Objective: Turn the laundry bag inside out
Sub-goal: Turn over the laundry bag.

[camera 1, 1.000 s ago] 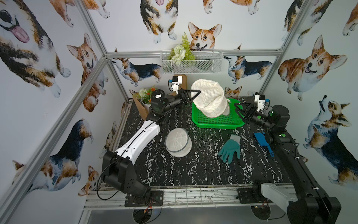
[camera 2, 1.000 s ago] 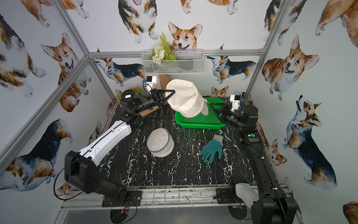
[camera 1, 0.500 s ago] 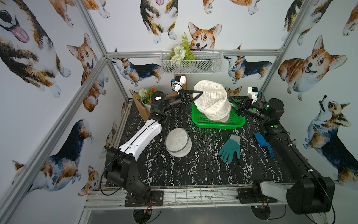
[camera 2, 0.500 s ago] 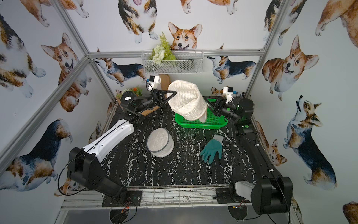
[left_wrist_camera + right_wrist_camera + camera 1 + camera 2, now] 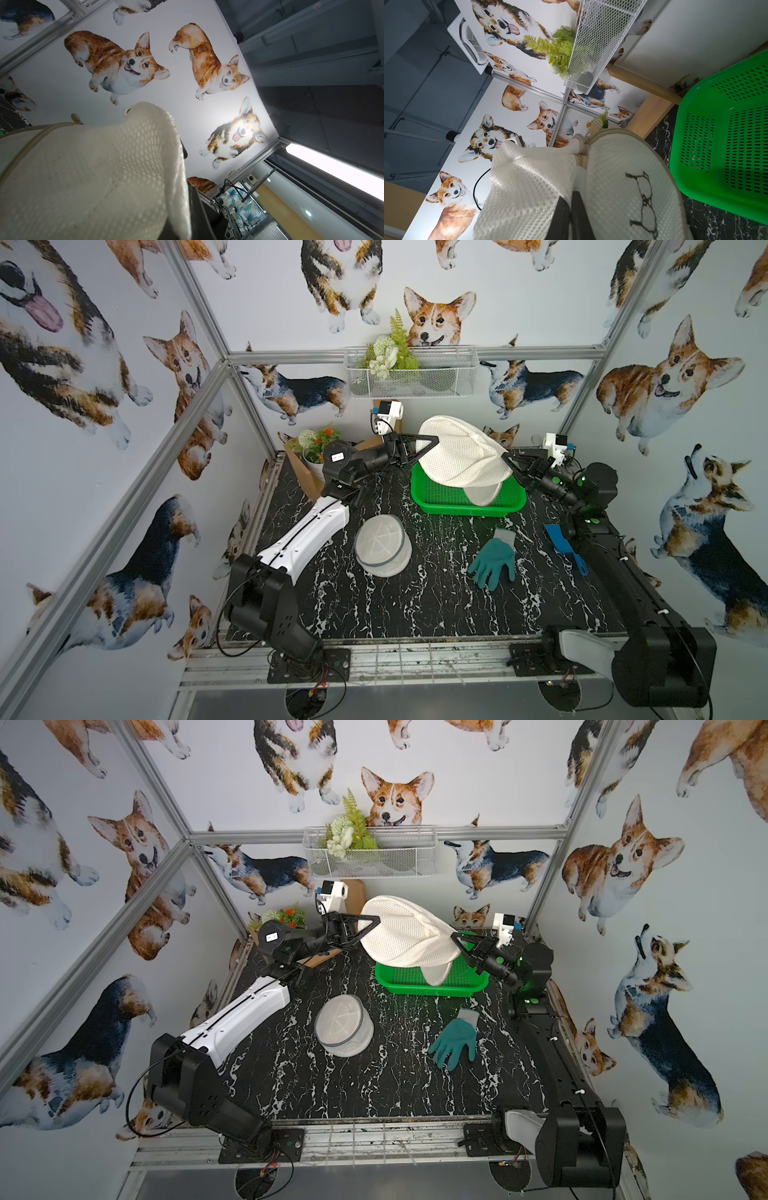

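The white mesh laundry bag (image 5: 457, 456) (image 5: 403, 936) hangs in the air over the green basket (image 5: 465, 510), stretched between both arms. My left gripper (image 5: 434, 440) (image 5: 376, 919) is shut on its left edge. In the left wrist view the mesh (image 5: 93, 176) drapes over one dark finger (image 5: 199, 207). My right gripper (image 5: 505, 457) (image 5: 455, 936) is shut on the bag's right edge. In the right wrist view its two fingers (image 5: 579, 216) pinch a fold of the mesh (image 5: 623, 182). A round flap of the bag dangles into the basket.
A round collapsed mesh hamper (image 5: 382, 545) lies mid-table and a teal glove (image 5: 494, 558) to its right. A blue brush (image 5: 561, 539) lies by the right arm. A flower pot (image 5: 316, 445) and a cardboard piece stand at the back left, a wire shelf (image 5: 411, 373) on the rear wall.
My right arm has swung in towards the bag and its jaws have closed on the bag's right edge. The left gripper has kept its hold and lifted slightly.
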`<state>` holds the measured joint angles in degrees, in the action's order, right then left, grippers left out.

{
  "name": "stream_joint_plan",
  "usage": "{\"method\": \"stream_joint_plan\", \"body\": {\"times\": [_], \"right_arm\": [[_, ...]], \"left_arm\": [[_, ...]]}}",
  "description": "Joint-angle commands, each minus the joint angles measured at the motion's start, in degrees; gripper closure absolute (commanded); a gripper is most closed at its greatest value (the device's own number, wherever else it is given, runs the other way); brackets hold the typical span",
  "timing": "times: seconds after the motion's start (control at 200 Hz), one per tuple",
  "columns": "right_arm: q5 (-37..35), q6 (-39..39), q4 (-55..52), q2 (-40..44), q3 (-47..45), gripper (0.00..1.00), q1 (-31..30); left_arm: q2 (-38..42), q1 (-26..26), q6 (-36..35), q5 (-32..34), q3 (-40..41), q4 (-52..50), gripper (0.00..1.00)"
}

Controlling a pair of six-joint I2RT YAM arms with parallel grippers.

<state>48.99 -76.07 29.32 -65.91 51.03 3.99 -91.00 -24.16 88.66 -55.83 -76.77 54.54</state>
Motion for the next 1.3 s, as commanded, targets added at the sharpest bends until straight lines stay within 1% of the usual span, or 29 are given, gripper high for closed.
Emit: {"method": "stream_joint_plan", "body": {"times": [0.0,0.085,0.15,0.215,0.27,0.325,0.38,0.385,0.405,0.45,0.49,0.505,0.53,0.556,0.571,0.596,0.616,0.676,0.716,0.766,0.806,0.846,0.946,1.026,1.081,1.146,1.216,1.296], "right_arm": [[-5.2,3.0,-1.9,-1.0,-0.3,1.0,-2.9],[-7.0,8.5,-5.3,-3.2,2.5,1.0,-9.8],[-6.5,8.6,-2.1,-5.5,3.5,1.0,-14.2],[-6.6,7.4,2.0,-7.0,3.6,0.96,-16.4],[-7.0,6.7,5.3,-7.4,3.3,0.91,-16.8],[-7.5,7.3,6.1,-7.1,3.3,0.78,-16.4],[-7.4,9.0,4.7,-6.6,3.7,0.55,-15.4],[-7.4,9.2,4.4,-6.5,3.7,0.52,-15.2],[-7.3,10.1,2.8,-6.2,4.0,0.46,-14.5],[-7.4,12.1,-0.3,-4.9,4.3,0.4,-12.4],[-7.8,13.7,-3.3,-3.2,4.2,0.38,-9.9],[-7.9,14.3,-4.4,-2.5,4.1,0.34,-9.0],[-8.3,15.3,-6.6,-1.3,4.0,0.32,-7.0],[-8.5,16.4,-8.9,0.0,3.8,0.31,-5.0],[-8.6,17.3,-10.5,0.8,3.8,0.3,-3.9],[-8.6,19.0,-13.2,1.4,3.9,0.29,-2.0],[-8.7,20.6,-15.7,3.4,4.0,0.29,-0.7],[-9.5,26.8,-23.9,5.8,5.4,0.28,2.0],[-10.2,31.1,-28.8,6.9,6.6,0.27,2.4],[-11.1,35.8,-33.8,7.9,8.1,0.26,2.5],[-11.9,38.2,-36.9,8.5,9.0,0.26,2.5],[-12.7,40.5,-38.7,9.4,9.6,0.26,2.4],[-12.6,45.1,-37.1,11.6,10.0,0.29,1.7],[-15.4,52.4,-37.1,11.7,12.6,0.3,-2.4],[-18.4,59.0,-40.1,9.9,16.2,0.3,-6.2],[-21.0,64.7,-44.1,7.0,20.4,0.31,-9.4],[-24.5,69.7,-46.6,4.3,23.5,0.33,-12.6],[-28.9,74.2,-46.8,2.2,25.1,0.34,-15.9]], "left_arm": [[-1.1,-1.5,4.9,-0.7,-2.2,13.8,1.0],[-2.9,-3.8,6.3,-0.3,-4.2,17.1,1.0],[-4.7,-5.0,7.8,0.2,-5.2,19.0,1.0],[-6.2,-5.5,9.7,0.8,-5.7,21.1,1.0],[-6.8,-5.6,10.6,1.2,-5.8,22.1,1.0],[-6.8,-5.6,10.6,1.1,-5.8,22.0,1.0],[-6.5,-5.5,10.0,0.5,-5.6,21.1,1.0],[-6.5,-5.5,9.9,0.3,-5.6,20.9,1.0],[-6.3,-5.5,9.6,0.0,-5.5,20.4,1.0],[-5.8,-5.3,8.4,-0.9,-5.0,18.6,1.0],[-4.9,-5.0,6.4,-1.5,-4.0,15.7,1.0],[-4.5,-4.8,5.5,-1.8,-3.6,14.5,1.0],[-4.4,-4.5,3.8,-2.0,-2.8,12.5,1.0],[-4.4,-4.0,1.7,-2.3,-2.0,9.9,1.0],[-2.6,-3.7,0.1,-2.3,-1.6,7.9,1.0],[-1.5,-3.3,-2.9,-2.4,-0.9,3.9,1.0],[-0.8,-2.9,-5.5,-2.5,-0.6,0.4,1.0],[1.0,-1.8,-15.9,-2.7,-0.8,-12.1,1.0],[1.8,-1.2,-24.3,-2.2,-2.3,-22.9,1.0],[2.1,-1.0,-33.3,-2.1,-4.4,-33.0,1.0],[1.9,-0.8,-39.0,-1.8,-6.3,-40.2,1.0],[1.5,-0.7,-43.0,-2.1,-7.8,-45.3,1.0],[0.8,-0.7,-49.6,-3.0,-10.5,-53.8,1.0],[0.1,-0.7,-52.9,-3.1,-12.3,-58.4,1.0],[-0.5,-0.7,-53.7,-3.3,-13.4,-60.2,1.0],[-0.9,-0.8,-54.4,-3.4,-14.2,-61.4,1.0],[-0.9,-0.8,-55.0,-3.4,-14.8,-62.4,1.0],[-0.8,-0.8,-55.5,-3.3,-15.0,-63.3,1.0]]}}
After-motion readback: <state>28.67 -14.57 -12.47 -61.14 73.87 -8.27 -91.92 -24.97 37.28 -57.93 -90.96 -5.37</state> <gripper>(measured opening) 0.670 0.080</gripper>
